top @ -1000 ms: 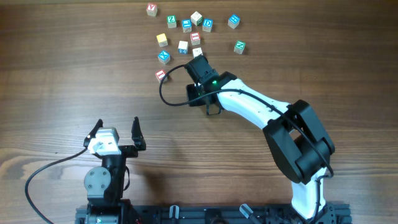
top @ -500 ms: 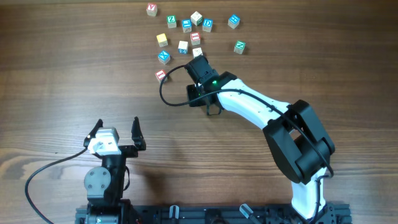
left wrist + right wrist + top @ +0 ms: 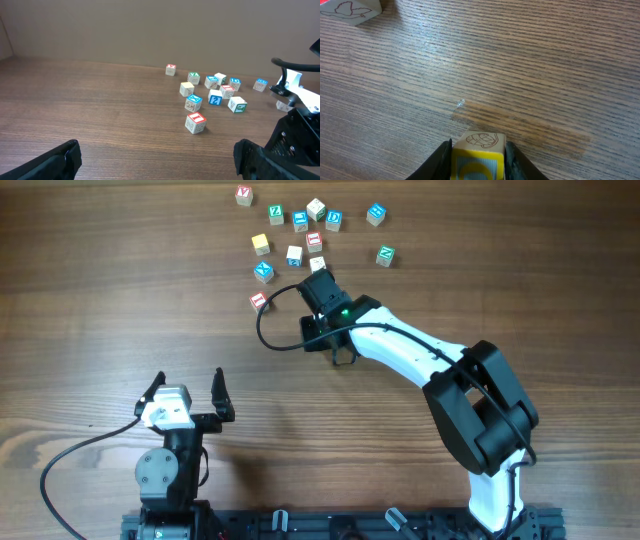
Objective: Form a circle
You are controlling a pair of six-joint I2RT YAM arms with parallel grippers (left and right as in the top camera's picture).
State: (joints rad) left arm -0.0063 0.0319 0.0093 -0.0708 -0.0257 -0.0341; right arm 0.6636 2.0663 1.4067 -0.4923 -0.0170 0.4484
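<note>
Letter cubes (image 3: 294,255), loose cluster, yellow, blue, red

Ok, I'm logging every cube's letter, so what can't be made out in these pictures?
- Held cube: in the right wrist view the bottom edge cuts off its yellow-framed face; overhead, the right gripper covers it.
- Corner cube, right wrist view: cut by the top edge, only a dark outline drawing and a sliver of red show.
- Far cubes, left wrist view: letters too small to read.
</note>
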